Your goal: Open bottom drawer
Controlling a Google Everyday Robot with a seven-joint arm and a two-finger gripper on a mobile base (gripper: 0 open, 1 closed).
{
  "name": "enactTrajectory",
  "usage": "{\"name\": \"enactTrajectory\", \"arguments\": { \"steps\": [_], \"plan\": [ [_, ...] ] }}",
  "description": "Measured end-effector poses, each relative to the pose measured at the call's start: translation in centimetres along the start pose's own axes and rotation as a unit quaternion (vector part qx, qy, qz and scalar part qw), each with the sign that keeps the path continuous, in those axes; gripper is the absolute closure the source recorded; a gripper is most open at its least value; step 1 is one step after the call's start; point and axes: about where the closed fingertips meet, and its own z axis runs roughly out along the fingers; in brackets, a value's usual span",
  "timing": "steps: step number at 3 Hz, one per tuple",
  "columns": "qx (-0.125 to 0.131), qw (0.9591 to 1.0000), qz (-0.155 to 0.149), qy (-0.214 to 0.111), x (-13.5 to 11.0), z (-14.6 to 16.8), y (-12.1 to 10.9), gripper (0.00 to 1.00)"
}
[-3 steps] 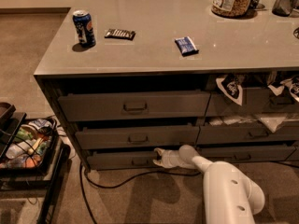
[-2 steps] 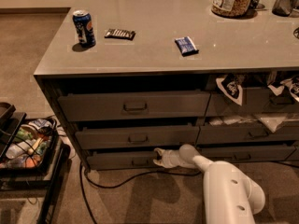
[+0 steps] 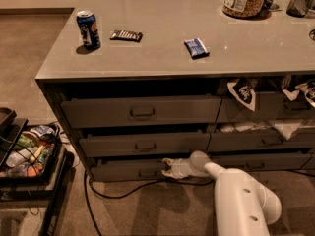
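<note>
The bottom drawer (image 3: 123, 170) is the lowest, slimmest dark grey front of the left stack, just above the carpet. Its small centre pull (image 3: 147, 173) sits low on the front. The drawer front stands slightly forward of the cabinet frame. My white arm reaches in from the lower right, and my gripper (image 3: 166, 167) is at the drawer front, just right of the pull and touching or nearly touching it.
Two taller grey drawers (image 3: 142, 112) sit above it. The right stack (image 3: 261, 139) shows snack bags. On the counter top (image 3: 162, 58) lie a blue can (image 3: 88, 30), a dark bar (image 3: 126, 35) and a blue packet (image 3: 196, 48). A black cart (image 3: 29, 156) stands left. A cable (image 3: 123, 191) crosses the carpet.
</note>
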Motion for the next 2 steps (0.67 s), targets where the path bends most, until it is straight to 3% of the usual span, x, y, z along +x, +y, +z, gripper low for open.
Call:
{"name": "enactTrajectory", "arguments": {
  "steps": [2],
  "plan": [
    [-0.010, 0.9998, 0.018, -0.007, -0.14, -1.04, 0.48, 1.00]
  ]
}}
